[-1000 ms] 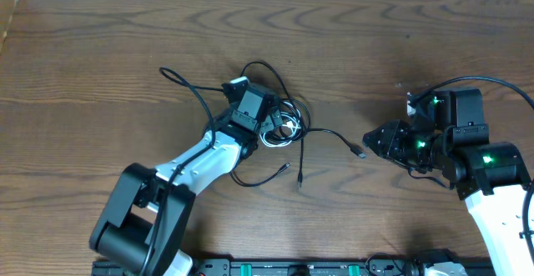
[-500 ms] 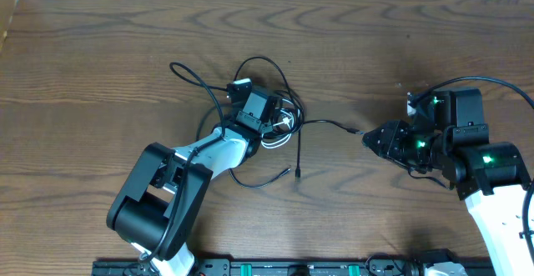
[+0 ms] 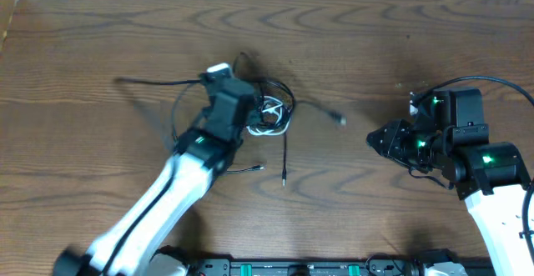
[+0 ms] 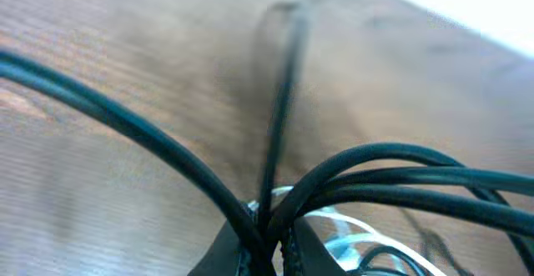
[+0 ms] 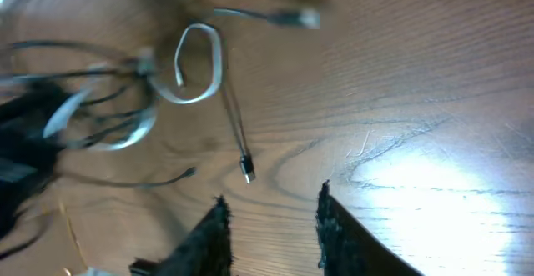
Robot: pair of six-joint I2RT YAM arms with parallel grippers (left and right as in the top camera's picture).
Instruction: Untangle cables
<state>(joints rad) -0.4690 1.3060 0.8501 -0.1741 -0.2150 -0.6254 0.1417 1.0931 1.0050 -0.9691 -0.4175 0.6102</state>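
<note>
The cables (image 3: 271, 113) lie as a tangle of thin black and white cords in the middle of the table. My left gripper (image 3: 249, 116) is shut on a bunch of black cables (image 4: 271, 218), which fan out from between its fingers (image 4: 225, 255). A white cable (image 4: 350, 234) loops just behind them. The left arm's own black cable loops out to the left. A plug end (image 3: 338, 119) points towards my right gripper (image 3: 371, 138), which is open, holds nothing and sits apart from it. In the right wrist view the gripper (image 5: 271, 218) faces a white loop (image 5: 200, 63) and a small plug (image 5: 246, 169).
Loose black cable ends lie below the tangle (image 3: 284, 176). The wooden table (image 3: 375, 34) reaches a pale edge at the far side. A rack of equipment (image 3: 292, 268) runs along the near edge. The right arm's own thick black cable (image 3: 501, 84) arcs above it.
My left gripper has shut on the black cables and risen. The plug end has drawn away from the right gripper, whose arm has stayed in place.
</note>
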